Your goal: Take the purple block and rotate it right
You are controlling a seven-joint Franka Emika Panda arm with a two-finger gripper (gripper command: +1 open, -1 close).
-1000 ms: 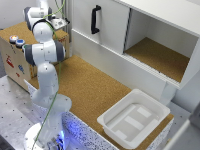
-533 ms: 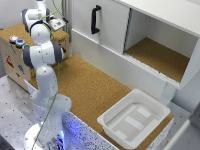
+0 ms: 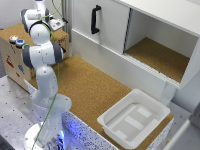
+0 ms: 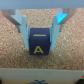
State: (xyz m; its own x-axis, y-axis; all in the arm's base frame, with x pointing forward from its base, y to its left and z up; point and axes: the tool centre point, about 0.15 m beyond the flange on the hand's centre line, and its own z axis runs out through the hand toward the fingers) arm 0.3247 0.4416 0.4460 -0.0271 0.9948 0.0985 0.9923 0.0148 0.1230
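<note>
Arm shifted slightly vs earlier frame. End effector closed, fingers gripping block w/ "A" face; aligned so I can rotate right.

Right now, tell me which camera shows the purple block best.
The wrist view: the purple block sits centred between the jaws above the cork surface, its yellow letter A readable. In the exterior view the block cannot be made out; the arm covers that area.

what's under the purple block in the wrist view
The purple block is held above cork board, which shows all around it, between the gripper fingers. The patch directly beneath is covered.
</note>
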